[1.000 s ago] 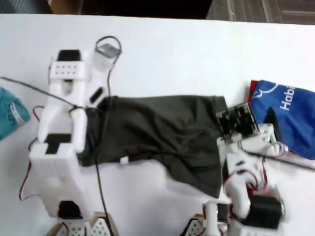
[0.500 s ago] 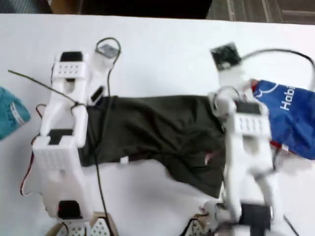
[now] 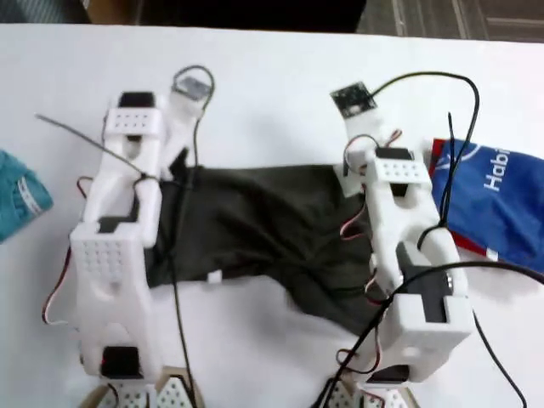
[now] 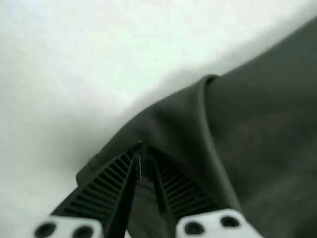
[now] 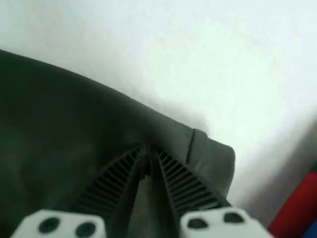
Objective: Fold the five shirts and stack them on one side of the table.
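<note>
Shirt fold in hand: a dark shirt (image 3: 272, 229) lies mid-table between a teal shirt (image 3: 21, 204) at left and a blue shirt (image 3: 493, 204) at right. The left gripper (image 4: 141, 148) pinches its far left corner and the right gripper (image 5: 147, 151) its far right corner. The next move likely calls for drawing that far edge evenly toward the near hem.

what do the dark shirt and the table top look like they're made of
The dark shirt: soft knit cloth, probably cotton jersey; matte, it slumps into loose wrinkles and shows a folded hem. The table top: hard and smooth, likely white laminate or painted board, with a faint sheen.
</note>
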